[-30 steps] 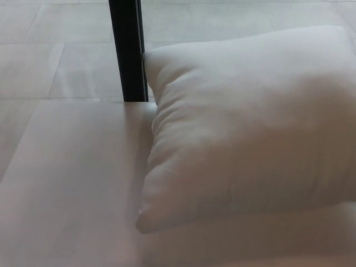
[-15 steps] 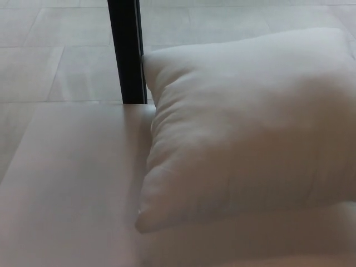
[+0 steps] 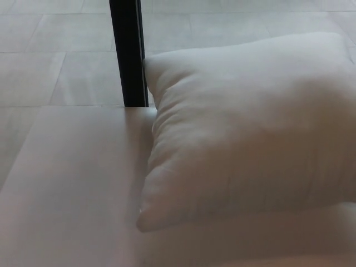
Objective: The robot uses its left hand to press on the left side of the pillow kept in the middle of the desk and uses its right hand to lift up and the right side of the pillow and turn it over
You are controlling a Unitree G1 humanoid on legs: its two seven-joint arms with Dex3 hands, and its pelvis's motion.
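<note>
A plump white pillow (image 3: 250, 130) lies flat on the pale desk (image 3: 72, 183), filling the right half of the head view and running off the right edge. Its near left corner (image 3: 146, 219) rests on the desk top. Its far left corner (image 3: 153, 61) reaches past the desk's back edge. Neither of my hands nor any part of my arms shows in this view.
A black upright post (image 3: 129, 53) stands just behind the desk's back edge, close to the pillow's far left corner. Beyond the desk lies a light tiled floor (image 3: 50, 50). The desk's left edge slants along the lower left.
The whole picture has shifted slightly downward, so the camera has moved. The pillow has kept its place on the desk.
</note>
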